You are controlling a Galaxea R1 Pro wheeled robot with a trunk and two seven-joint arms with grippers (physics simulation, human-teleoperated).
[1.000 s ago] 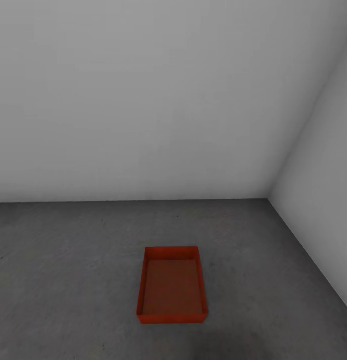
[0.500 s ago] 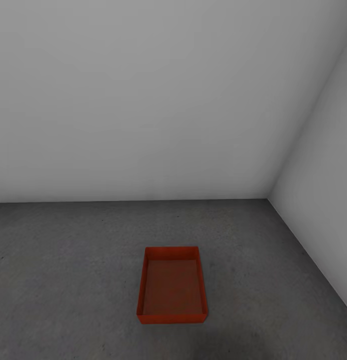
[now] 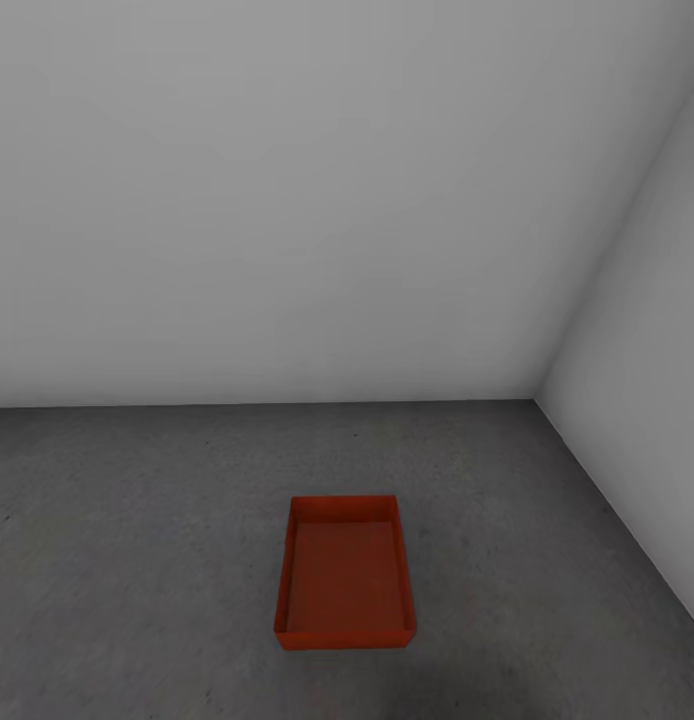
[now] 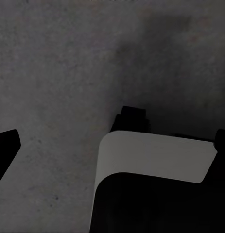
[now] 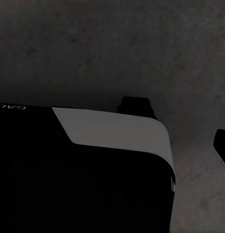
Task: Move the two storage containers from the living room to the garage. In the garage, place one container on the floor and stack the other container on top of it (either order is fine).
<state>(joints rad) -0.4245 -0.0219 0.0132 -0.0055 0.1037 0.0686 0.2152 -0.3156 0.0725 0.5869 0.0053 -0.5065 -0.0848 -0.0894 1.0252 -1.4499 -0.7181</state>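
Item: one storage container (image 3: pixel 344 578), open-top, flat on the floor (image 3: pixel 137 560) near the garage corner; barely shifted since a second ago, so placement looks done and stacking remains. Wrist views add robot body (image 4: pixel 151 165) over concrete. Jaw state: cannot tell, either arm

robot base (image 5: pixel 93 165), black with pale grey panel, over dark mottled concrete floor (image 5: pixel 112 48).

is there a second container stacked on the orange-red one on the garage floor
No, the orange-red storage container sits alone on the dark grey concrete floor, open and empty, with its inner bottom plainly showing in the head view.
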